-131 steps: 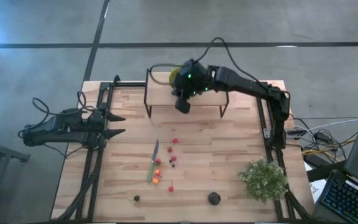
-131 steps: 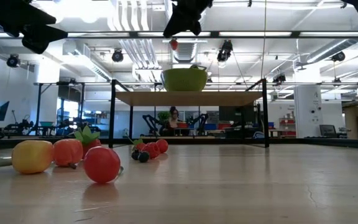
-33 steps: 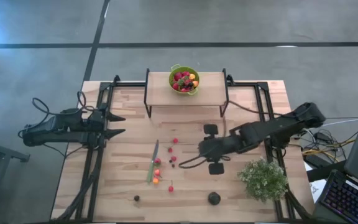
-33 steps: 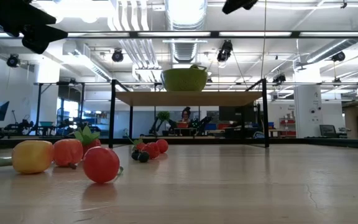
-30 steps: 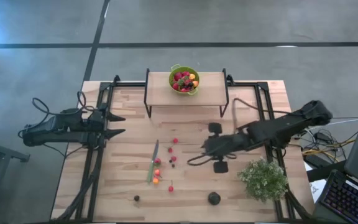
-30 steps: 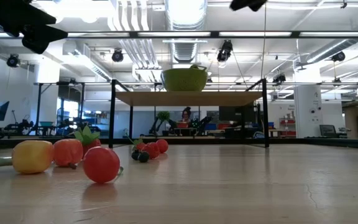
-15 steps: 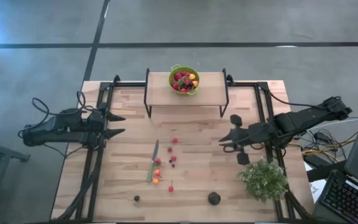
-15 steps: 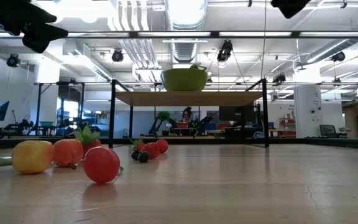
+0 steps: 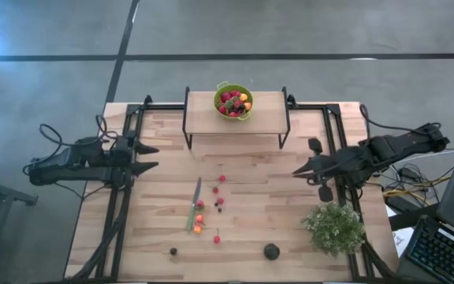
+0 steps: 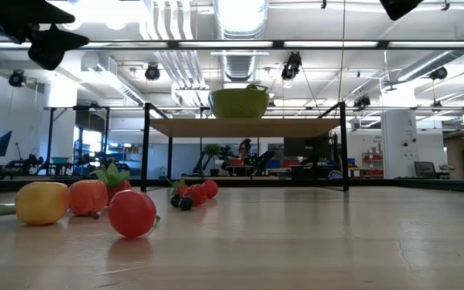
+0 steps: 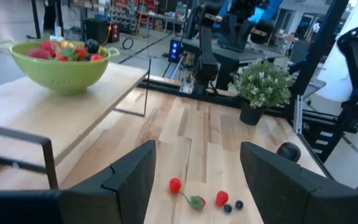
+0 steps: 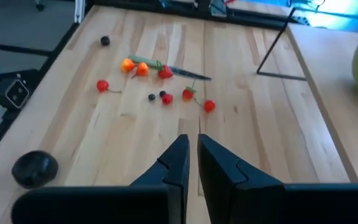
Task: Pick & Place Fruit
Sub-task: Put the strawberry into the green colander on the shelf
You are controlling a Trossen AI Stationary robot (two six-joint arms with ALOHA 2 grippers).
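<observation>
With your right gripper (image 9: 299, 173) at three o'clock, jaws nearly closed on nothing, and your left gripper (image 9: 153, 158) open at nine, the loose fruit (image 9: 209, 207) at the surface's centre could roll off if you descend without reopening.
</observation>
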